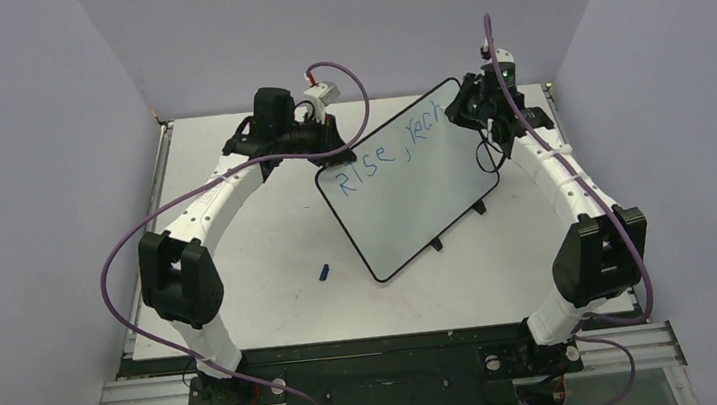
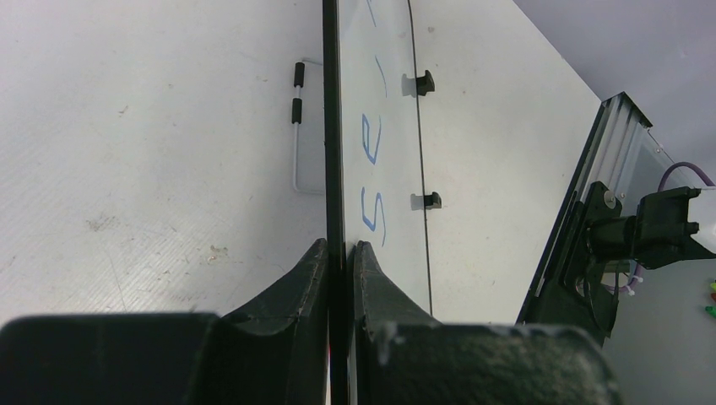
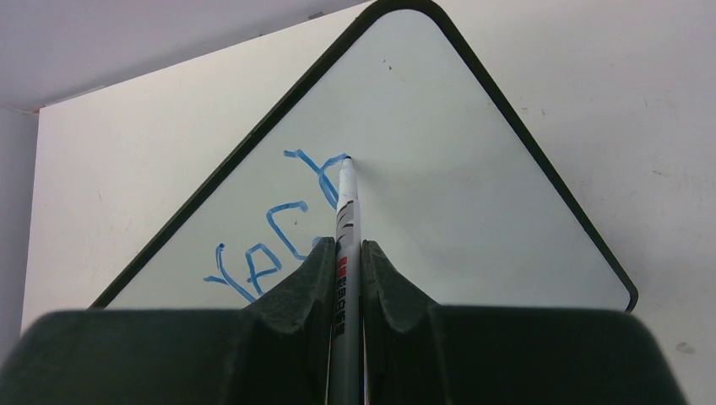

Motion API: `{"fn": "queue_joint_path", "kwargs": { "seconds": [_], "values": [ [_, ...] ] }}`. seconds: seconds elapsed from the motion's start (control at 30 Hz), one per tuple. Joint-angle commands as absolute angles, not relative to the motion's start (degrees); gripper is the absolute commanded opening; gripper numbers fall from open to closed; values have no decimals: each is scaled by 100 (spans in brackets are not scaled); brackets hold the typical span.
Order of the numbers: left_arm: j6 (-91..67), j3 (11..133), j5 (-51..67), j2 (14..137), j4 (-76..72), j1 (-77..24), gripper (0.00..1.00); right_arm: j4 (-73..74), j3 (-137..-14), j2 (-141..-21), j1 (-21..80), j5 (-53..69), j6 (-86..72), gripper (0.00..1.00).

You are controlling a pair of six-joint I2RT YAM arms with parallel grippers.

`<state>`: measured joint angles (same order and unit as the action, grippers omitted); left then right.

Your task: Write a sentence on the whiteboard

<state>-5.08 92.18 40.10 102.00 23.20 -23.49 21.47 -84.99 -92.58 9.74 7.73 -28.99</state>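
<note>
The whiteboard (image 1: 414, 192) stands tilted at mid table, with black frame and small black feet on its lower edge. Blue text (image 1: 384, 145) runs along its top, reading roughly "Rise, tech". My left gripper (image 1: 329, 155) is shut on the board's upper left edge; the left wrist view shows both fingers (image 2: 317, 278) clamping the black frame (image 2: 333, 126). My right gripper (image 1: 481, 114) is shut on a white marker (image 3: 346, 228), its tip touching the board (image 3: 439, 186) at the last blue letter (image 3: 317, 169).
A small blue marker cap (image 1: 324, 271) lies on the table left of the board's lower corner. A thin wire stand (image 2: 297, 126) lies behind the board. Grey walls enclose the table on three sides.
</note>
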Motion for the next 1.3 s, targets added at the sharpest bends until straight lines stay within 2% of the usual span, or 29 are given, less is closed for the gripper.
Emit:
{"fn": "queue_joint_path", "kwargs": {
  "seconds": [0.0,0.3,0.73,1.27],
  "values": [
    [-28,9325,4074,9922,1986,-2398,0,2057,-8268,-9101,967,711,-2916,0],
    [-27,9271,4054,9843,1981,-2391,0,2071,-7781,-8750,952,655,-2892,0],
    [-32,9243,3991,9808,1952,-2391,0,2439,-7719,-7815,982,567,-2820,0],
    [-30,9045,3858,9638,1776,-2391,0,2697,-6720,-6355,2176,341,-2534,0]
  ]
}}
